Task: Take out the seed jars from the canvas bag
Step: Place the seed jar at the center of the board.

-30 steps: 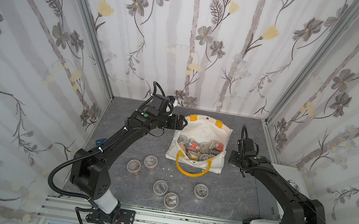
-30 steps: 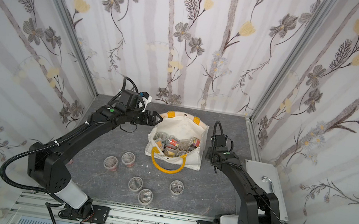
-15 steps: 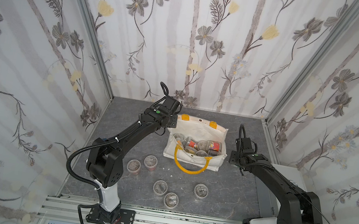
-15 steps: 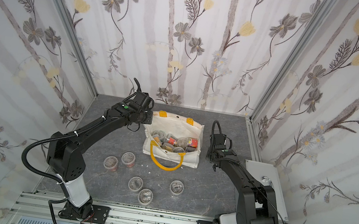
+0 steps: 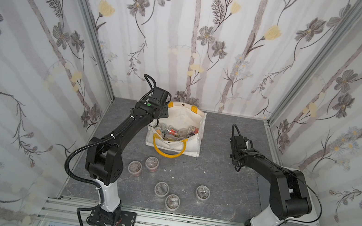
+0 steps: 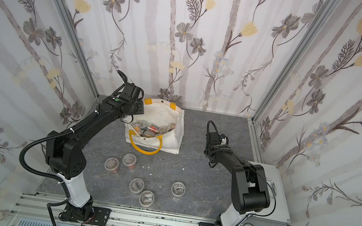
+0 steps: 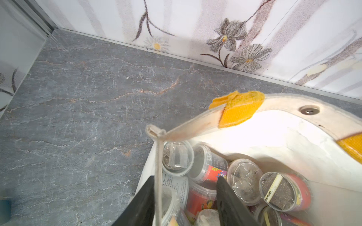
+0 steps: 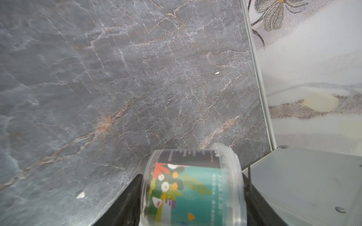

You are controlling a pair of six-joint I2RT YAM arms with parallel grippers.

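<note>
Five seed jars out at 6 o'clock of canvas bag, more inside, as my L gripper straddles its rim, fingers spread, w/ R gripper at 3 o'clock pinching a green-label jar.

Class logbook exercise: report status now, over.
Left gripper open at canvas bag; right gripper shut on green-label seed jar. Five jars on table, more in bag. Bag's cloth edge between left jaws.

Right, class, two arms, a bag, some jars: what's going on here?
The robot is emptying seed jars from the canvas bag. The right gripper holds a green-labelled jar over the table, away from the bag. The left gripper stands open at the bag's corner, over those left inside. Five jars stand on the table.
</note>
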